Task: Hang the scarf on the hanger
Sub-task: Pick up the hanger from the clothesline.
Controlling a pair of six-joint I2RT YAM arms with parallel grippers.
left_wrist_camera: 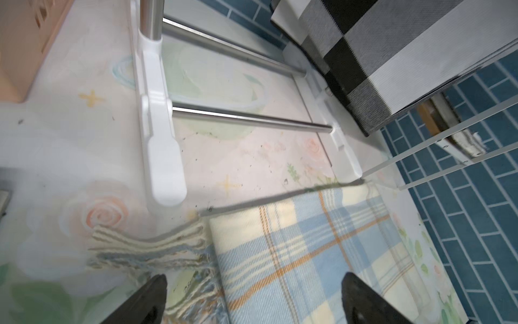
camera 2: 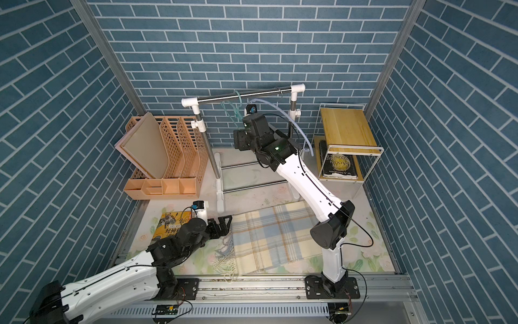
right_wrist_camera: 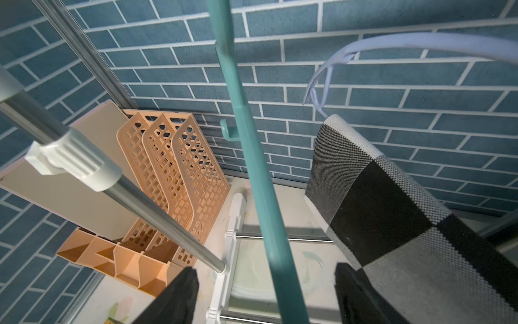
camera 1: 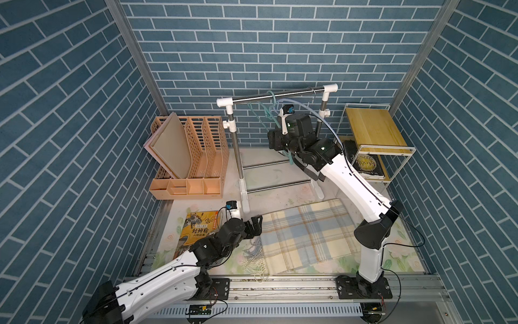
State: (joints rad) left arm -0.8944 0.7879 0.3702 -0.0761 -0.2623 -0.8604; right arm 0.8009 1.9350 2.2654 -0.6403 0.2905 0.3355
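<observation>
Scarf: plaid in blue, cream and orange, folded into a flat oblong; it lay on the worktop near the front edge, between the two arms, on no hanger
Scarf fringe: cream and blue tassels trailed off the end nearest the left arm
Teal hanger: plastic, hooked on the steel bar of the clothes rail behind the scarf; it hung bare
Right end effector: raised at the rail and released; its fingers stood on either side of the teal hanger's arm with a gap showing on both sides, nothing grasped
Left end effector: low at the fringed end of the scarf, released wide, one finger over the tassels and one over the plaid; contact with the cloth could not be told
Lilac hanger: on the same rail, to the right of the teal one in both top views, carrying a black, grey and white checked cloth
Clothes rail: white feet and joints, steel tubes, at the back middle of the worktop; its feet ended near the scarf's far edge
File organiser: orange, left of the rail, a beige board leaning in it
Yellow book: flat on the worktop, partly under the left arm
Wire shelf: right rear, wooden top, a dark book beneath
</observation>
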